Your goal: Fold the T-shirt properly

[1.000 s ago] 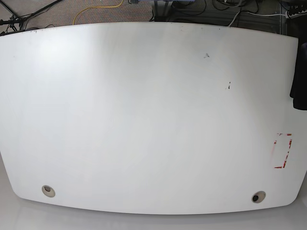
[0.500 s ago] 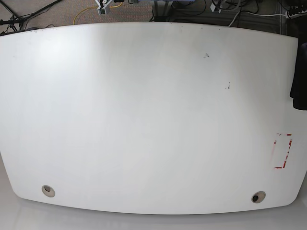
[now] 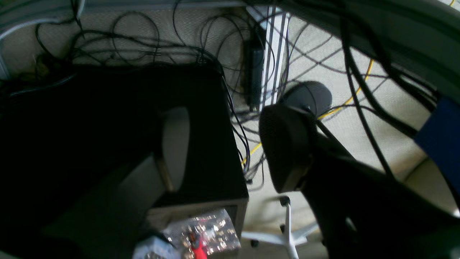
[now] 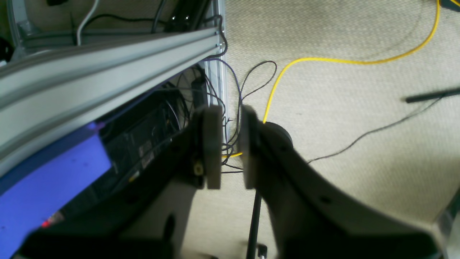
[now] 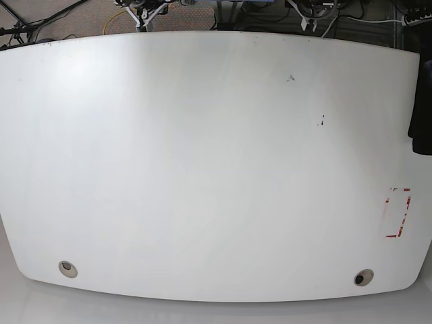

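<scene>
No T-shirt lies on the white table [image 5: 202, 169]. A black cloth-like shape [image 5: 423, 101] hangs at the table's right edge; I cannot tell whether it is the T-shirt. My left gripper [image 3: 230, 151] hangs over the floor and cables behind the table, its jaws wide apart and empty. My right gripper [image 4: 230, 144] is also over the carpet, its pads parallel with a narrow gap and nothing between them. In the base view both arms' tips just show at the far edge, the right gripper [image 5: 145, 9] on the left and the left gripper [image 5: 309, 12] on the right.
A red tape rectangle [image 5: 398, 212] marks the table's right side. Two round holes [image 5: 67, 269] [image 5: 363, 277] sit near the front edge. Behind the table are cables, a yellow cord [image 4: 323, 61], an aluminium rail [image 4: 107, 72] and a chair base [image 3: 287, 233].
Both arms' tips have come into the base view at the far edge. The table is unchanged.
</scene>
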Action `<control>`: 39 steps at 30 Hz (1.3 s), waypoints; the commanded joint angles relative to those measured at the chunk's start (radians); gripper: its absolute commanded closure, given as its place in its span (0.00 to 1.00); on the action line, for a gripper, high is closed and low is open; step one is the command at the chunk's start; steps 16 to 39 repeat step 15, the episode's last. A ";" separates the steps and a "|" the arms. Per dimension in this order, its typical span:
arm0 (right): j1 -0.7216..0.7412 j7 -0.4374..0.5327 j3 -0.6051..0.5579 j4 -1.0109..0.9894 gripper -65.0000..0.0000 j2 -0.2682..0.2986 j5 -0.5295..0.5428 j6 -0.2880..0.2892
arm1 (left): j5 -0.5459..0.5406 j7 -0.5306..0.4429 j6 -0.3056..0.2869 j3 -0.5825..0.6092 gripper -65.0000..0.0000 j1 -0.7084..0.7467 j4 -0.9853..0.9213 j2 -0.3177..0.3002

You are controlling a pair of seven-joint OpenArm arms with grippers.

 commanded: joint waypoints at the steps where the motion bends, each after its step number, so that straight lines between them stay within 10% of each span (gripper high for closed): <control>1: -0.001 -0.002 0.002 -0.004 0.86 0.005 -0.015 -0.009 | -0.003 0.002 0.000 -0.002 0.51 -0.004 -0.003 -0.005; 39: 0.006 -0.001 0.002 -0.004 0.86 -0.042 -0.018 -0.010 | -0.003 0.000 0.000 -0.002 0.51 -0.005 0.000 -0.005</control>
